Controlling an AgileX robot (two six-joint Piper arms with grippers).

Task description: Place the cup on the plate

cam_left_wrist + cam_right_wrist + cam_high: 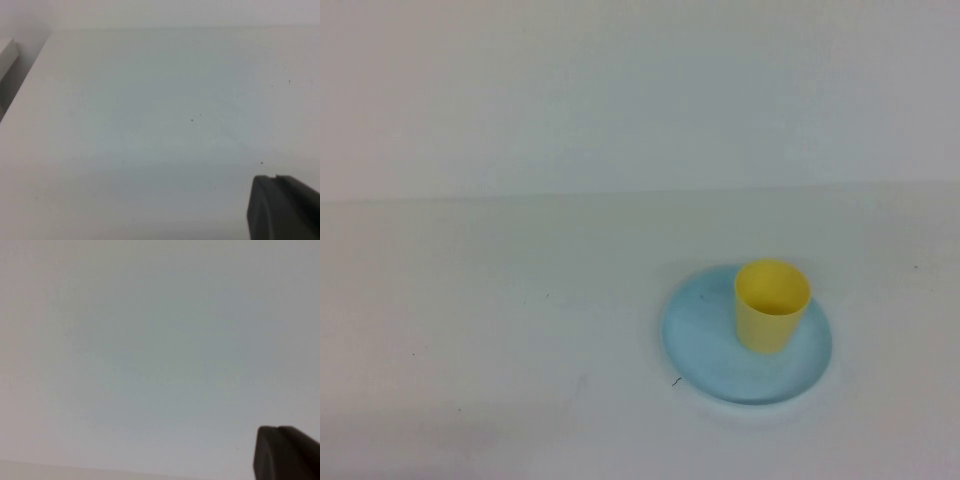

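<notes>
And here's the cup (772, 303), standing upright on the plate (705, 340), lower right of the high view, its open mouth up and its base just right of the plate's middle. By the look of it, the task is done. Neither arm shows in the high view, so both sit well clear of the pair. The left gripper (282, 207) appears only as a dark tip at the lower right of its wrist view, over bare white table (500, 330); the right gripper (285, 452) likewise, a dark tip at its lower right over blank surface. Fingers apart or together? Together on both. Neither wrist view catches cup or plate. The pair lies on the right arm's side, so that arm is probably nearer.
</notes>
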